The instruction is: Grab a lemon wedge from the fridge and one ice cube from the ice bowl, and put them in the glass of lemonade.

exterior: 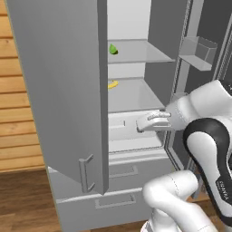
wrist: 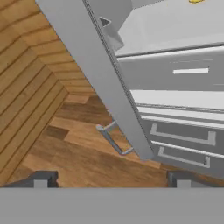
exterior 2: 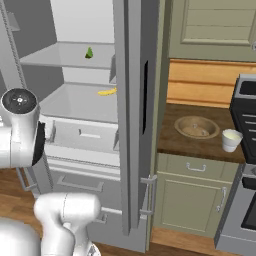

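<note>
Inside the open fridge (exterior: 136,95) you can see a yellow lemon wedge (exterior: 113,84) at the left edge of the middle shelf, partly behind the left door (exterior: 59,90); the right base view shows it as well. One shelf up sits a small green fruit (exterior: 113,49). Your gripper (exterior: 141,125) is still outside, in front of the open fridge, level with the pale inner drawer (exterior: 124,127), fingers spread wide with nothing between them. From the hand view the two tips (wrist: 41,179) stand far apart, looking past the door's lower edge and its bar handle (wrist: 113,140) at the wooden floor (wrist: 65,153).

You have little to read: only white lettering on a black part of the arm in the left base view, reading "FRANKA".

For room, the left door stands swung out and close on the gripper's left; the right door (exterior 2: 131,115) stands edge-on, between the fridge interior and the counter (exterior 2: 200,142). On that counter the ice bowl (exterior 2: 196,127) lies just left of the glass (exterior 2: 231,139), near each other but apart, with the stove (exterior 2: 245,150) at the right.
</note>
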